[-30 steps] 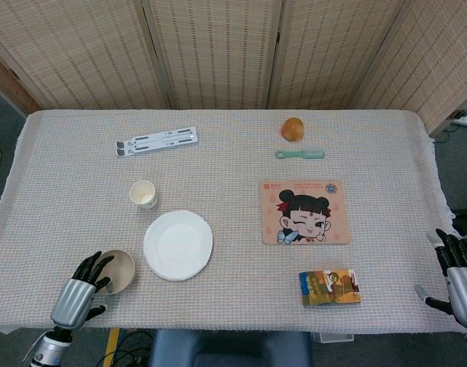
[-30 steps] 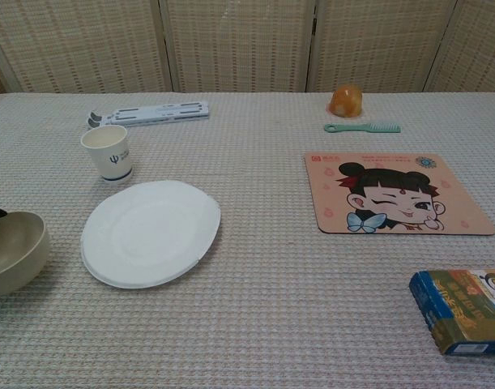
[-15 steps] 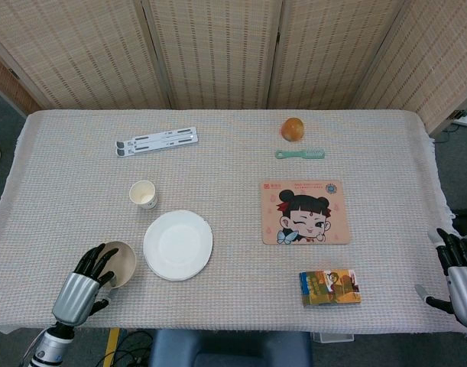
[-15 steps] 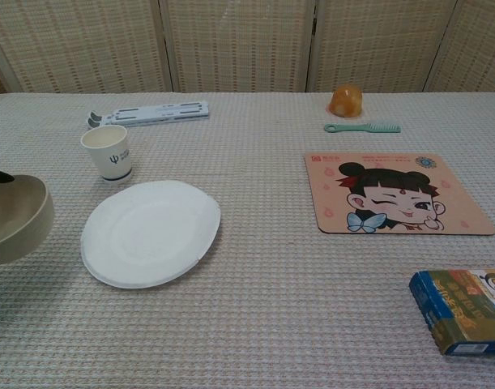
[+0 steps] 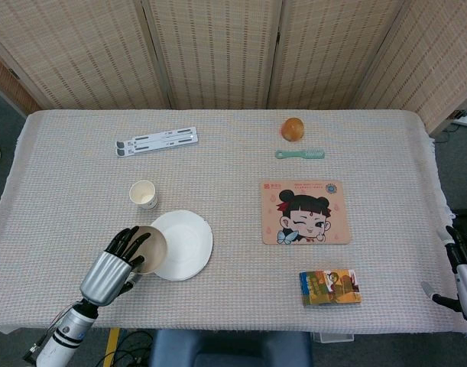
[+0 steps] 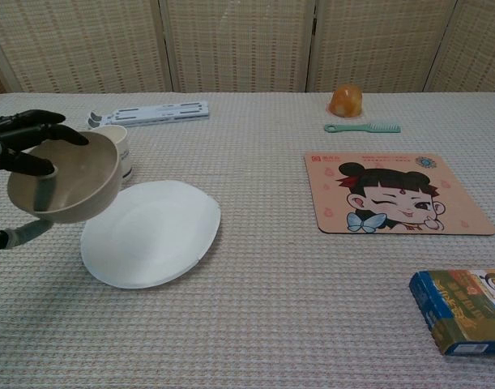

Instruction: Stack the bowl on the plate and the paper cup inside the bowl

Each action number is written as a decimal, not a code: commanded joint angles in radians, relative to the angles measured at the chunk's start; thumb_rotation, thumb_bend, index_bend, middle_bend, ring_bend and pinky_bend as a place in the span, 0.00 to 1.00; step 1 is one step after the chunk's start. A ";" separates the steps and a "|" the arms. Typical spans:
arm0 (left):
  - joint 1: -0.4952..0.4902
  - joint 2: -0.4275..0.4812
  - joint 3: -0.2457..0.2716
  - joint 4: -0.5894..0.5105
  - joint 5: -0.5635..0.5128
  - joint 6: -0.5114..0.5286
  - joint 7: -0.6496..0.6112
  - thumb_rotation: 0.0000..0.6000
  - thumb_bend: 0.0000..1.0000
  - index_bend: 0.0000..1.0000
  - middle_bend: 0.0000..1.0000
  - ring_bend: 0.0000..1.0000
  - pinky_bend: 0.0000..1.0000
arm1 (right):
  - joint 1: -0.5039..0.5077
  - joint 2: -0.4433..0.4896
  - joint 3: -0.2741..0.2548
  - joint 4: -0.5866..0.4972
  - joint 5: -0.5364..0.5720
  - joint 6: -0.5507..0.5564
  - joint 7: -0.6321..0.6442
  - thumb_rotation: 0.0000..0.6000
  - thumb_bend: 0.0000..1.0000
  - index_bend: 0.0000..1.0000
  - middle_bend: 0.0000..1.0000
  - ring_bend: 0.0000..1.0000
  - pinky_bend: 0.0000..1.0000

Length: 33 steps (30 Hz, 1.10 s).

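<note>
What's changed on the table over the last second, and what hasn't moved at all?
The left robot hand already gripped the bowl; it has lifted it off the cloth and carried it right, to the plate's left edge. The right robot hand barely moved at the table's right edge. The paper cup, plate and other items stayed put.

left hand (image 5: pixel 115 264) raised at the near left, silver palm back facing up in head view, dark fingers (image 6: pixel 36 130) curled over the rim of the bowl (image 6: pixel 69 178) and gripping it, bowl tilted. left forearm runs down to the near-left corner. right hand (image 5: pixel 466 275) sits at the near right edge, fingers pointing up and apart, holding nothing.
</note>
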 commanded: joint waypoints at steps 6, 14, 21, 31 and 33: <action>-0.058 -0.014 -0.031 -0.050 -0.043 -0.083 0.051 1.00 0.36 0.64 0.19 0.00 0.16 | 0.003 0.007 0.008 0.009 0.013 -0.007 0.027 1.00 0.22 0.00 0.00 0.00 0.00; -0.097 -0.067 -0.042 -0.037 -0.067 -0.129 0.068 1.00 0.36 0.64 0.19 0.00 0.16 | -0.003 0.019 0.008 0.019 0.010 0.002 0.064 1.00 0.22 0.00 0.00 0.00 0.00; -0.126 -0.123 -0.043 0.025 -0.088 -0.156 0.025 1.00 0.36 0.64 0.19 0.00 0.16 | -0.017 0.029 0.007 0.020 0.010 0.020 0.082 1.00 0.22 0.00 0.00 0.00 0.00; -0.170 -0.193 -0.041 0.147 -0.112 -0.189 -0.084 1.00 0.36 0.64 0.19 0.00 0.16 | -0.034 0.037 0.007 0.017 0.017 0.040 0.086 1.00 0.22 0.00 0.00 0.00 0.00; -0.177 -0.205 -0.039 0.171 -0.117 -0.194 -0.104 1.00 0.36 0.64 0.19 0.00 0.16 | -0.034 0.038 0.008 0.017 0.019 0.038 0.085 1.00 0.22 0.00 0.00 0.00 0.00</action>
